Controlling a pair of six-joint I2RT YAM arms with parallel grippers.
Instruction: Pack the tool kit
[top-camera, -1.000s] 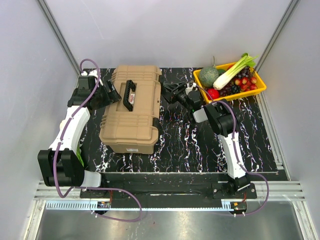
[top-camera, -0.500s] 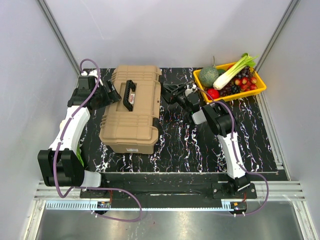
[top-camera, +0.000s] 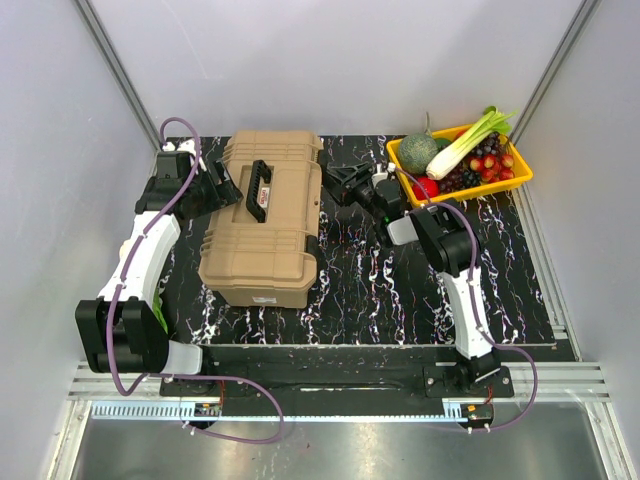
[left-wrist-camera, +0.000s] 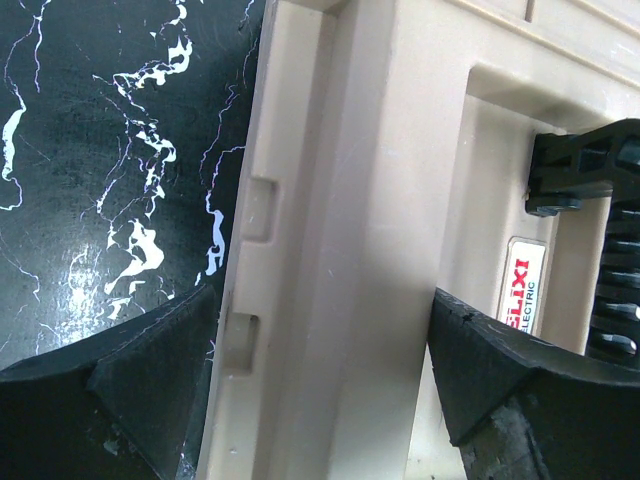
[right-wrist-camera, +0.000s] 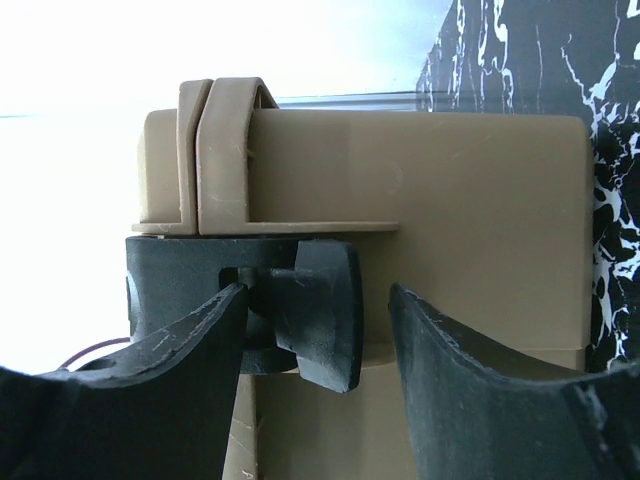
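Note:
The tan toolbox (top-camera: 265, 215) lies shut on the black mat, its black handle (top-camera: 260, 188) on top. Its inner tray and any hand tools are hidden. My left gripper (top-camera: 222, 188) is open at the box's left edge. In the left wrist view my left gripper (left-wrist-camera: 325, 370) straddles the tan lid rim (left-wrist-camera: 340, 250) without squeezing it. My right gripper (top-camera: 342, 184) is at the box's right side near the back. In the right wrist view my right gripper (right-wrist-camera: 315, 300) is open around a black latch (right-wrist-camera: 322, 310). The left finger is close to it, and the right finger stands apart.
A yellow tray (top-camera: 520, 180) holding vegetables and fruit sits at the back right, just beyond the right arm. White walls close in on both sides. The handle (left-wrist-camera: 600, 200) and a red label (left-wrist-camera: 520, 295) show in the left wrist view.
My right gripper has shifted slightly back and toward the toolbox's right side. The left arm and the toolbox have not moved.

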